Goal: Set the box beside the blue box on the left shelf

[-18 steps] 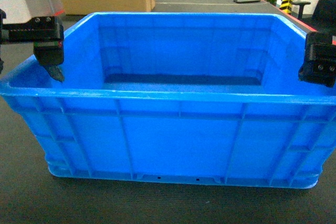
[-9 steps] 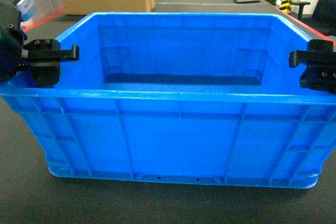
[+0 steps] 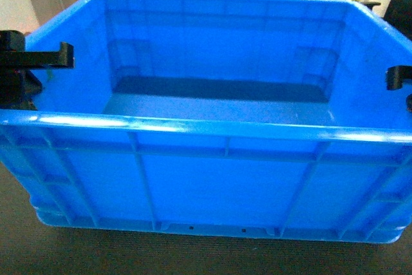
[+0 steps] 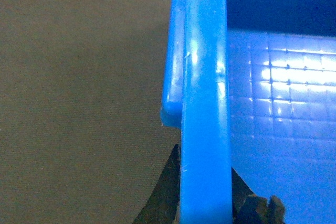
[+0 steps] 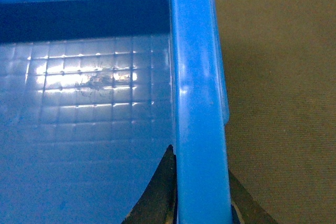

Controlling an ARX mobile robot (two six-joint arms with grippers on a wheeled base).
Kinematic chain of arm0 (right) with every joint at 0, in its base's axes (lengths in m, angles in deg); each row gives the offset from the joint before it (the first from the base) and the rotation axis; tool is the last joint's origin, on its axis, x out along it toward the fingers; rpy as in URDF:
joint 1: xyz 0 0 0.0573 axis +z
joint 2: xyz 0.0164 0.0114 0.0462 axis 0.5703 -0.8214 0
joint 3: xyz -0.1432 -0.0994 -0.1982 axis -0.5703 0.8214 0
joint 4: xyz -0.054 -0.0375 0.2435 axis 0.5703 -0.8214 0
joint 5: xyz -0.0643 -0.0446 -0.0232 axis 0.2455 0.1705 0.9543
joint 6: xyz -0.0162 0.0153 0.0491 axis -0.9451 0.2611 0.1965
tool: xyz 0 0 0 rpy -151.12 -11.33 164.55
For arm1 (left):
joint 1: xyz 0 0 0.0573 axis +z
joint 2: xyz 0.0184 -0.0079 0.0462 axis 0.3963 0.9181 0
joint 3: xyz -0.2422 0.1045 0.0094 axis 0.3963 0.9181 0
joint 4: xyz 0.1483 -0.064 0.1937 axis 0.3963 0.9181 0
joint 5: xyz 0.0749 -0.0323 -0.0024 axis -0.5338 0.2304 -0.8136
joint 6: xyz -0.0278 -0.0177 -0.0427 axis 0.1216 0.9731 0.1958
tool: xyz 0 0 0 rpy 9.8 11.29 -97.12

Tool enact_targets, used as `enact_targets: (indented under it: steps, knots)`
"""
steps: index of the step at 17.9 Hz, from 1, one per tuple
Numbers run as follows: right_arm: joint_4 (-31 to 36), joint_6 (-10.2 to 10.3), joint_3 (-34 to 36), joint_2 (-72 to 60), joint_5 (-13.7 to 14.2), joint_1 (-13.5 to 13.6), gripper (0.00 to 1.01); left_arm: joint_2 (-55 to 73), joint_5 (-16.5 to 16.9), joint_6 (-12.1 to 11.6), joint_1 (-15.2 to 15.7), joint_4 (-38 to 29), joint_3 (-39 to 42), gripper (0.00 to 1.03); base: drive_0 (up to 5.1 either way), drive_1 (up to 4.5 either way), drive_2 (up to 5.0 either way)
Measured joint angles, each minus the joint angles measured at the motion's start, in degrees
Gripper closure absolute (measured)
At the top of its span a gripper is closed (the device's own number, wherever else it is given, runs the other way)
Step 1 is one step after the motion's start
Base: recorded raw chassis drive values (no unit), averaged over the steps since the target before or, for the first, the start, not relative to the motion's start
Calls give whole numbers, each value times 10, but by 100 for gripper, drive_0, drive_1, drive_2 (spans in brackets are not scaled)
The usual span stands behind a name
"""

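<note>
Crate: blue plastic crate [image 3: 219, 159], wide and empty, filling the head view; it sits between the two hands, its short end walls running through their grips.
Left hand: left hand [image 4: 206, 203] is closed over the crate's left rim [image 4: 206, 77]; the wrist view shows one dark finger on the outer side of that thick lip and one on the inner side, both pressed against it.
Right hand: right hand [image 5: 202, 198] is clamped on the opposite rim [image 5: 199, 77] in the same way, a finger on each face of the lip.
Why both ends: the crate looks too broad for one hand, so opposed grips at the end walls should share the load and keep it level.
Why the rim: the lip is the only narrow ridge the fingers can straddle; the walls below it are ribbed and broad.
Floor of crate: grid-embossed glossy floor [image 5: 94, 87], just inward of each hand, carries nothing, so no contents can slide.
Support: dark carpet [image 4: 79, 103] lies just outward of each hand; the crate hangs a little above it.
Stage: judged as the crate being lifted, with the move to the shelf yet to come.
Destination: neither the left shelf nor the other blue box is in view.
Risk: uneven lifting could twist the rim out of one grip.
</note>
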Motion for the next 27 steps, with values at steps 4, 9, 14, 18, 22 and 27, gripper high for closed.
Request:
enact_targets:
  steps: [4,9,14,18,22,27]
  knots:
    - [4,-6,92,132,30,32,91,-160,-64,20,-50,17,113,94,0,0,0]
    - [-74,18,203,322,69,78,91,-342,-148,59,-136,121,196,94,0,0,0]
    - [-98,-2,228,421,117,113,91,-419,-196,99,-188,165,221,94,0,0,0]
    - [-100,-4,228,419,117,113,91,-416,-195,101,-188,165,221,94,0,0,0]
    - [-99,-4,228,419,117,113,91,-417,-196,101,-188,165,221,94,-89,-89,-89]
    - [-97,-4,228,419,118,113,91,-417,-196,101,-188,164,221,94,-180,-180,-180]
